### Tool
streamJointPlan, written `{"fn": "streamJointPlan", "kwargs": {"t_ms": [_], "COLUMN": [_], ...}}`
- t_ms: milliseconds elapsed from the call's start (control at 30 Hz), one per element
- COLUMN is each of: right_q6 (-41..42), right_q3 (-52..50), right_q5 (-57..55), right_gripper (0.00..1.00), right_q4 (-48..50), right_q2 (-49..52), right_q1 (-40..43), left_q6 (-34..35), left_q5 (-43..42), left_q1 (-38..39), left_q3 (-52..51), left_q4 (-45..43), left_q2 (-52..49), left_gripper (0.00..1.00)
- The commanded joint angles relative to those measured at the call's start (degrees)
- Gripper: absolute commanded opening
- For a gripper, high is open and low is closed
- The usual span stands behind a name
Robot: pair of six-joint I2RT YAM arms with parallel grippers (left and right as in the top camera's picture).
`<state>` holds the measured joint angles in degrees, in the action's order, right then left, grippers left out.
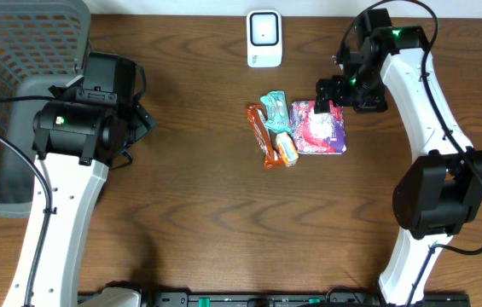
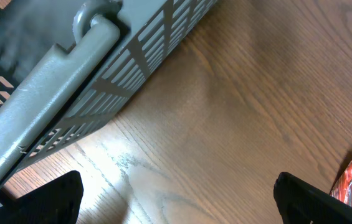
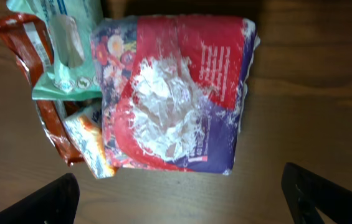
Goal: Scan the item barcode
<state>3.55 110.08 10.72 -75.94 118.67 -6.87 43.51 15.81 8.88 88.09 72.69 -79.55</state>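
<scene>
Wooden table (image 1: 206, 205), red-purple packet (image 1: 322, 136) lengthwise front-to-back

Left claw (image 2: 179, 194) and right claw (image 3: 179, 190) gape wide.

Red-purple pouch (image 1: 322, 135) lies flat, touching teal packet (image 1: 275, 110) and orange packet (image 1: 286, 151); white scanner (image 1: 264, 37) sits near far edge.

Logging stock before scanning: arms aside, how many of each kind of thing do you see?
Packets: 4 (red-purple pack, teal packet, red-brown wrapper, orange packet)
Scanner: 1
Basket: 1
Total: 6
</scene>
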Motion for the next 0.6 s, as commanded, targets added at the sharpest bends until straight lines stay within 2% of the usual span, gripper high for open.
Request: {"fn": "streamJointPlan", "kwargs": {"t_ms": [0, 567], "right_q6": [-0.9, -4.7], "right_q3": [-0.3, -0.4], "right_q5": [0.1, -1.0], "right_gripper": [0.99, 0.99], "right_q4": [0.9, 7.1], "right_q2": [0.5, 0.6], "right_q1": [0.2, 2.4], "left_q6": [0.3, 0.3], "left_q5": [1.2, 1.2], "left_q1": [-0.2, -0.2], "left_q3": [0.2, 0.2], "left_q4": [0.2, 0.2], "left_q2": [0.6, 0.6], "left_gripper": [0.98, 0.98]}}
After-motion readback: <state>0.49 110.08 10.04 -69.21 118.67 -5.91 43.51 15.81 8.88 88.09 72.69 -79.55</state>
